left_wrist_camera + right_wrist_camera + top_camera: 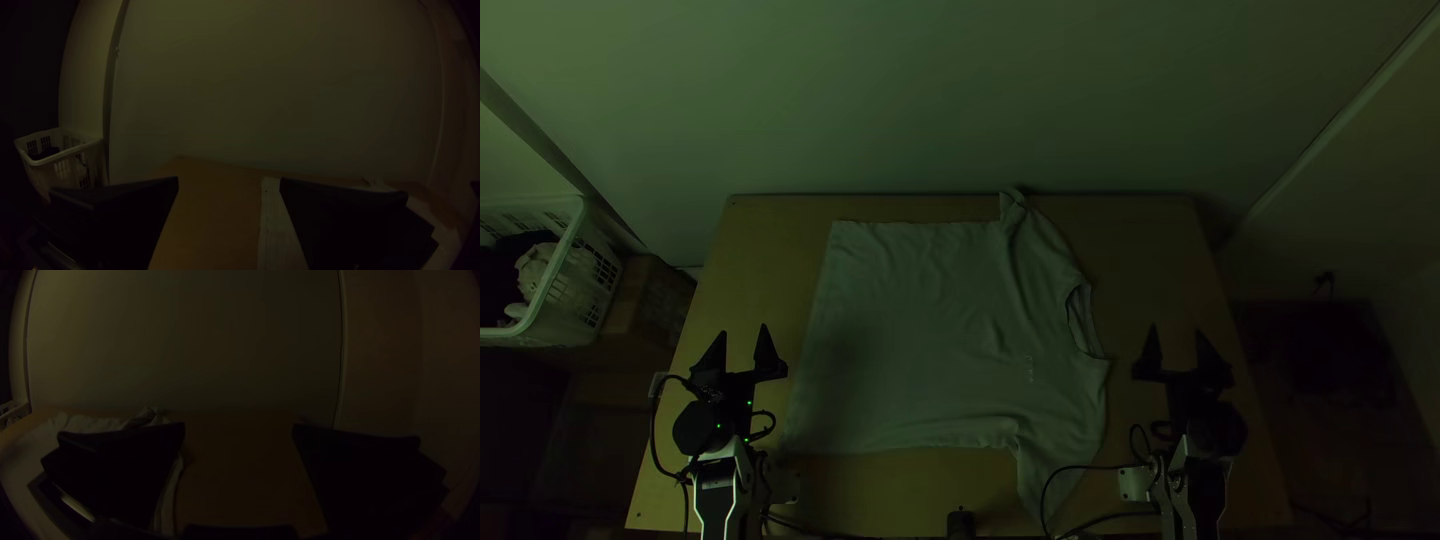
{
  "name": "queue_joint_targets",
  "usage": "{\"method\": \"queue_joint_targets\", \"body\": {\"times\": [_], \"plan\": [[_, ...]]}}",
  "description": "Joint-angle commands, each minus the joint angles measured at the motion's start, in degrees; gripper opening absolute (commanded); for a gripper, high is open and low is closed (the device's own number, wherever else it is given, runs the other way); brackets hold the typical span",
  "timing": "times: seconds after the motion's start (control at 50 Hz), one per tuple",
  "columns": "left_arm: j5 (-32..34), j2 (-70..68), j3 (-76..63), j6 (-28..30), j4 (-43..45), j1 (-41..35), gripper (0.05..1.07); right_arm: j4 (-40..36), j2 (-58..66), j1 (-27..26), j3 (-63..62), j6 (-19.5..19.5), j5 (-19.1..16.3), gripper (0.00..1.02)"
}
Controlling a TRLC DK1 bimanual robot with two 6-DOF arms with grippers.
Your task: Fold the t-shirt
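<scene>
Your t-shirt [910,330] lies spread mid-surface [765,260], neck [1081,322] right, hem [818,330] left, its far sleeve [1015,202] bunched. Your left claw [744,330] and right claw [1176,329] hang spread and empty at either side, probably leaving the t-shirt unobstructed for a first fold.

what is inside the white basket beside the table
The white basket holds what looks like dark cloth and a paler bunched piece. Anything beneath them is covered, so it cannot be seen.
</scene>
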Motion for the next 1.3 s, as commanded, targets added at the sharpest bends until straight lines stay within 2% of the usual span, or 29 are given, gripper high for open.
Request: {"method": "queue_joint_targets", "body": {"times": [0.0,0.28,0.46,0.6,0.9,1.28], "plan": [[0.6,-0.4,-2.5,-2.1,-1.4,-0.2,1.03,-1.2,-0.2,0.3,-0.8,0.7,0.3,0.98],[0.1,-0.4,-1.7,-3.6,5.8,0.8,1.03,1.3,-0.3,0.3,0.8,1.2,0.2,0.98],[0.4,-0.3,1.4,-3.8,5.0,-0.4,1.03,3.3,0.0,0.3,3.8,0.7,0.2,0.98],[0.4,1.5,4.7,-6.3,5.1,-0.3,1.03,5.8,2.5,0.7,5.8,-1.0,0.2,0.98],[0.4,18.1,16.3,-9.5,6.5,-0.3,1.03,12.6,17.1,0.8,13.1,-2.0,0.3,0.98],[0.6,37.7,33.3,-8.8,8.8,-1.0,1.03,13.5,38.2,1.2,29.7,-2.2,0.2,0.98]]}}
